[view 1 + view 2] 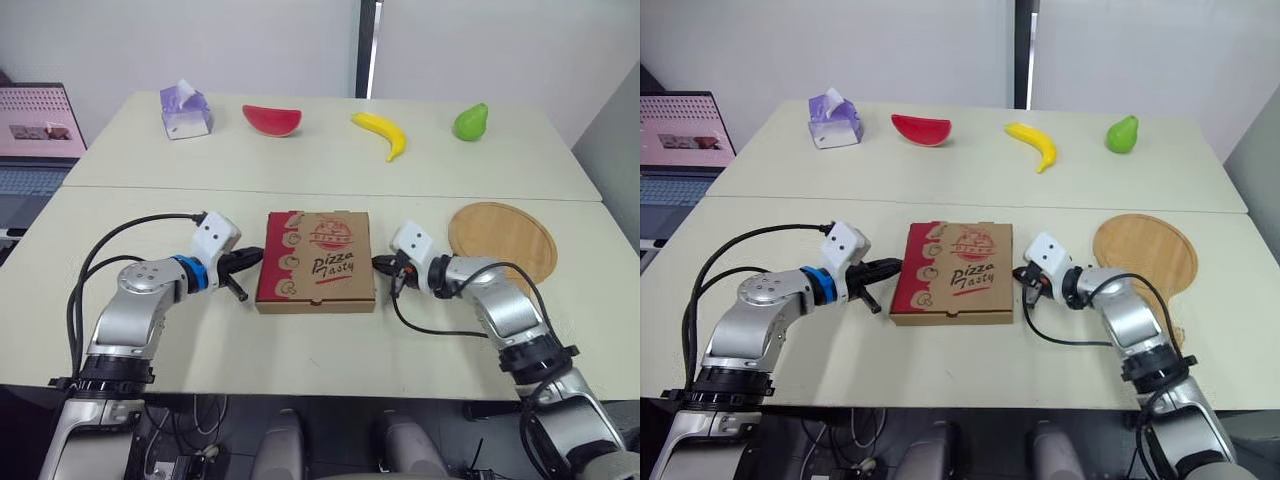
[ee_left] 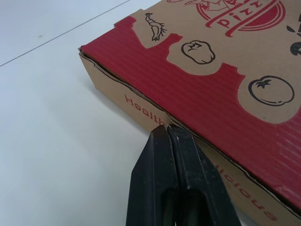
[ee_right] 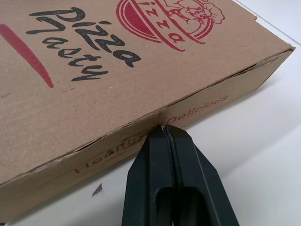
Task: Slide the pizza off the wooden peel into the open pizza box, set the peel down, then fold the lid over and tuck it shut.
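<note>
Worktop (image 1: 200,350): box (image 1: 318,262) sits centre, near edge, lid down. Corrugated card, likely light, fairly stiff, dents easily and slides on the smooth top; best pressed at the side walls near the lid seam. Lid reads "Pizza Tasty"; side reads "Health… Delicious". Peel (image 1: 502,237) lies bare, right of box. Left gripper (image 2: 168,128) pressed together, tips at left wall; right gripper (image 3: 163,129) likewise at right wall.

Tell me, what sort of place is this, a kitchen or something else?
Probably an office or lab test room, not a kitchen: plain tables pushed together, a laptop at the side, and a banana, pear and melon slice laid out in a row like props.
</note>
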Available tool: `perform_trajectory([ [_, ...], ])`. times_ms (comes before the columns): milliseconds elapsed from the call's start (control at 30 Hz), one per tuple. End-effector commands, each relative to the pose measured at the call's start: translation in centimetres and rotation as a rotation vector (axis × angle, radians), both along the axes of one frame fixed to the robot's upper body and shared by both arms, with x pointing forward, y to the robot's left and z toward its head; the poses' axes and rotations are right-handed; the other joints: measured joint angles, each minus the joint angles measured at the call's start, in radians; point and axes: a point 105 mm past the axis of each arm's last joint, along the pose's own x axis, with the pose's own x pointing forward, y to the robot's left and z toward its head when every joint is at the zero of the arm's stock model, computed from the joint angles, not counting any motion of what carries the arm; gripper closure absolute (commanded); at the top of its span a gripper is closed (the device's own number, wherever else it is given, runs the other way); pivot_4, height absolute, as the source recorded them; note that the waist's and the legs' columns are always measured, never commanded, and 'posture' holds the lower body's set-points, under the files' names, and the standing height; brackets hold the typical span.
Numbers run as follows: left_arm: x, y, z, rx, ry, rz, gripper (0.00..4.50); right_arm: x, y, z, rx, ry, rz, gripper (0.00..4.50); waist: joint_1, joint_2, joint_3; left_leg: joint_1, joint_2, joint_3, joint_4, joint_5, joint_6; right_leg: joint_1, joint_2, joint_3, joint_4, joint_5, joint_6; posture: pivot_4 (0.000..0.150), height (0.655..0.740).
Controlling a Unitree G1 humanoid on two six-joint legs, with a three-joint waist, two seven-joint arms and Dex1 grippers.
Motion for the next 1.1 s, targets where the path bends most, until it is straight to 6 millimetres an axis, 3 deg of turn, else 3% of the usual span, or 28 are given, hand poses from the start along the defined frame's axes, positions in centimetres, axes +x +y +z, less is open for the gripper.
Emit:
perform_trajectory([
  [33,-0.9,-5.1,0.9,-0.024,-0.037,-0.188,4.5,-1.6,0.8,1.5,0.022,-0.036,0.086,4.49,0.002,0.0,0.0,0.0,0.0,0.0,0.0,0.0,0.0,0.0,0.0,0.0,0.0,0.0,0.0,0.15,0.74],
  [167,-1.5,-7.2,0.3,-0.039,-0.016,-0.24,4.5,-2.3,-1.5,1.2,-0.01,-0.013,0.056,4.49,0.003,0.0,0.0,0.0,0.0,0.0,0.0,0.0,0.0,0.001,0.0,0.0,-0.001,0.0,0.0,0.15,0.74],
  [333,-1.9,-8.3,-0.1,-0.032,0.005,-0.285,4.5,-2.1,-2.7,1.0,-0.025,-0.011,0.019,4.49,0.002,0.0,0.0,0.0,0.0,0.0,0.0,0.0,0.0,0.001,0.0,0.0,-0.001,0.0,0.0,0.15,0.74],
  [633,-1.4,-7.9,-0.3,-0.005,0.013,-0.281,4.5,-1.2,-3.2,1.1,-0.034,-0.025,0.002,4.49,0.003,0.0,0.0,0.001,0.0,0.0,0.0,0.0,0.0,0.001,0.0,0.0,-0.001,0.0,0.0,0.15,0.74],
  [800,-1.0,-6.1,-0.7,0.03,0.028,-0.229,4.5,-0.8,-3.8,1.1,-0.044,-0.028,-0.004,4.49,0.0,0.0,0.0,0.001,0.0,0.0,0.0,0.0,0.0,0.001,0.0,0.0,-0.001,0.0,0.0,0.15,0.74],
  [933,-0.2,-3.6,0.2,0.033,0.017,-0.16,4.5,0.1,-4.9,1.8,-0.046,-0.067,-0.035,4.49,-0.004,0.0,0.0,0.001,0.0,0.0,0.0,0.0,0.0,0.001,0.0,0.0,0.0,0.0,0.0,0.15,0.74],
  [1100,0.8,0.0,2.3,-0.019,-0.004,-0.075,4.5,1.3,-8.3,3.6,-0.046,-0.123,-0.084,4.49,-0.006,0.0,0.0,0.0,0.0,0.0,0.0,0.0,0.0,0.0,0.001,0.0,-0.001,0.0,0.0,0.15,0.74],
])
